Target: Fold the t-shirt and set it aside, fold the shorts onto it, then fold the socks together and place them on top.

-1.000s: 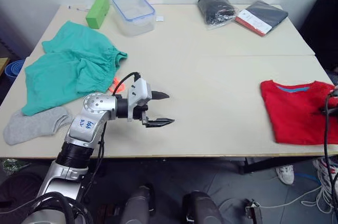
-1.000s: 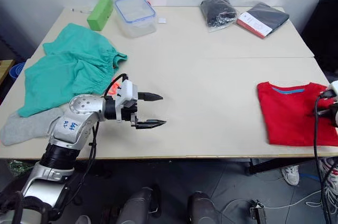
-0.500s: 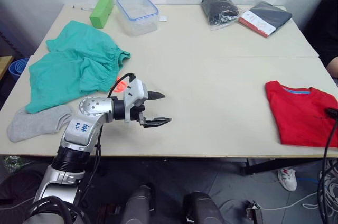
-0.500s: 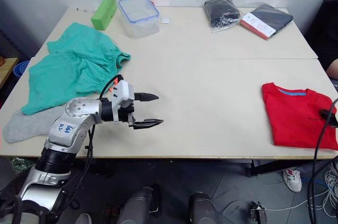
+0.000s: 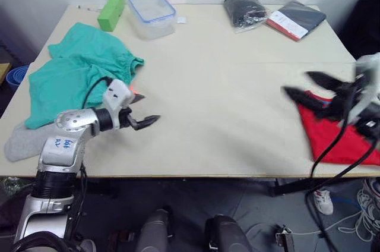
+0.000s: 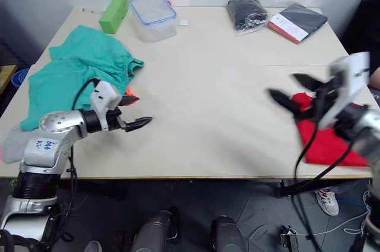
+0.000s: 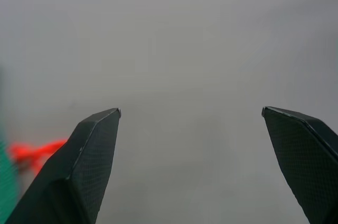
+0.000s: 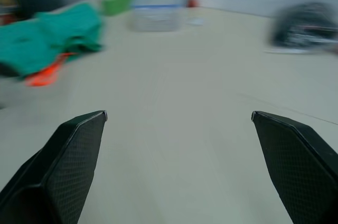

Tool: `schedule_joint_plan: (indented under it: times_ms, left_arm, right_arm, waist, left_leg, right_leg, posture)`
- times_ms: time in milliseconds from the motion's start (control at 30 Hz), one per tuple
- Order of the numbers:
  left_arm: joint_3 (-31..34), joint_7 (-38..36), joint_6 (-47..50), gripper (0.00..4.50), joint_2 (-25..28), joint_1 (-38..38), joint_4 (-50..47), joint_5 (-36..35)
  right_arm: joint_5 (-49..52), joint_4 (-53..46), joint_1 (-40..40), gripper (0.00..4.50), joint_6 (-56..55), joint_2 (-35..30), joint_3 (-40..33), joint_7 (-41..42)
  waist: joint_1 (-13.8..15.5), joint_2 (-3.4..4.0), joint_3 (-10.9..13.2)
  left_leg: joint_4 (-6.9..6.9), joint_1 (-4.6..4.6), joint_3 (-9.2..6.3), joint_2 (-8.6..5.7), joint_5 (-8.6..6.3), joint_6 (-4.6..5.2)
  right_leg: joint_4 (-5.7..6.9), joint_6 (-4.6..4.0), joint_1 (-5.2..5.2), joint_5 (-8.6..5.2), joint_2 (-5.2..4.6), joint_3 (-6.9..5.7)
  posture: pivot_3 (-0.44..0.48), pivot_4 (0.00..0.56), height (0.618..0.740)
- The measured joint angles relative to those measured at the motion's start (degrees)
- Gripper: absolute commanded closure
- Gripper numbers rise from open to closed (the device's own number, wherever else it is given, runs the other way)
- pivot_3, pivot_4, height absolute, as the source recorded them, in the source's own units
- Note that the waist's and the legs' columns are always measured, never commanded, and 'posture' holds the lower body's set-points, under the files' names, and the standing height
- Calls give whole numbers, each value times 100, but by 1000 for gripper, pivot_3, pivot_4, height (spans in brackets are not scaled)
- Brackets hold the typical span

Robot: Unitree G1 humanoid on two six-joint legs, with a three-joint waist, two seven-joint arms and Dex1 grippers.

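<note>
On the desk's (image 5: pixel 237 85) right edge we have the t-shirt (image 5: pixel 332 139) folded; both our left tool (image 5: pixel 141 110) and right tool (image 5: pixel 312 84) gape empty; next we reach the shorts (image 5: pixel 77 79) at far left.

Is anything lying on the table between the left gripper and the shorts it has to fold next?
Nothing visible but the shorts' drawstring does. The left gripper, open, hovers beside the shorts, with only their orange drawstring and bare table between them. The folded t-shirt lies far across.
</note>
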Motion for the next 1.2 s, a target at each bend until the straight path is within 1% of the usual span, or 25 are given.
schedule_joint_plan:
  times_ms: [67, 167, 300, 433, 533, 733, 933, 1033, 1100, 1200]
  left_arm:
    - [22, 454, -267, 0, 291, -40, 603, 494]
    - [-207, 598, -987, 0, 669, -245, 1363, 1126]
    - [-776, 655, -2170, 0, 721, -857, 2384, 1850]
    - [-991, 769, -2798, 0, 593, -1336, 3122, 2177]
    - [-1022, 846, -3085, 598, 447, -1543, 3537, 2270]
    - [-1157, 874, -3476, 2437, 245, -1865, 4211, 2385]
    - [-1196, 665, -3618, 4386, 131, -2181, 4786, 2367]
    - [-1161, 338, -3548, 4450, 87, -2177, 4687, 2225]
    - [-1141, -77, -3318, 4450, 2, -2013, 4193, 2023]
    - [-1163, -632, -2816, 4450, -157, -1601, 3116, 1681]
  right_arm:
    - [367, -496, -2, 14, 95, 40, 467, 132]
    - [360, -861, -23, 14, 46, 39, 960, 256]
    - [216, -880, -53, 14, -74, 35, 1261, 331]
    - [202, -880, -37, 14, -101, 34, 1362, 357]
    - [137, -886, 18, 0, -158, 34, 1378, 340]
    - [52, -986, 141, 0, -227, 44, 1409, 194]
    - [-33, -1081, 202, 0, -312, 62, 1420, 77]
    - [-73, -1102, 279, 0, -347, 97, 1424, 22]
    - [-103, -1106, 357, 0, -357, 97, 1437, 13]
    - [-224, -1128, 515, 0, -404, 89, 1513, 28]
  waist:
    - [28, -7, 3]
    - [89, -21, 0]
    - [182, -24, -3]
    - [181, -21, -4]
    - [181, -21, -5]
    - [184, -22, -5]
    - [117, -22, -4]
    - [108, -23, -4]
    - [112, -23, -4]
    - [109, -23, -4]
  left_leg:
    - [1, -3, 1, -7, -11, 18]
    - [2, -4, 5, -11, -15, 33]
    - [0, -5, 5, -17, -26, 9]
    - [-4, -1, 8, -13, 0, 14]
    - [-2, 0, 8, -13, 3, 15]
    - [4, 1, 8, -13, 6, 20]
    - [4, -2, 8, -13, 8, 18]
    - [4, -5, 10, -14, 8, 18]
    - [4, -8, 10, -15, 8, 18]
    - [6, -11, 10, -15, 8, 18]
  right_leg:
    - [-7, 12, 0, 7, -9, -2]
    - [-18, 17, 1, 20, -19, -7]
    - [-28, 17, 2, 29, -31, -9]
    - [-21, 15, -2, 29, -26, -10]
    - [-15, 15, -1, 29, -26, -14]
    - [-8, 15, 0, 30, -26, -15]
    - [-6, 15, -3, 30, -25, -19]
    - [-8, 15, -3, 30, -25, -19]
    - [-10, 15, -3, 29, -27, -19]
    - [-14, 15, -3, 29, -27, -17]
  posture:
    - [0, 150, 740]
    - [0, 150, 740]
    - [0, 150, 740]
    - [0, 150, 740]
    - [0, 150, 740]
    - [0, 150, 740]
    - [0, 150, 740]
    - [0, 150, 740]
    - [0, 150, 740]
    - [0, 150, 740]
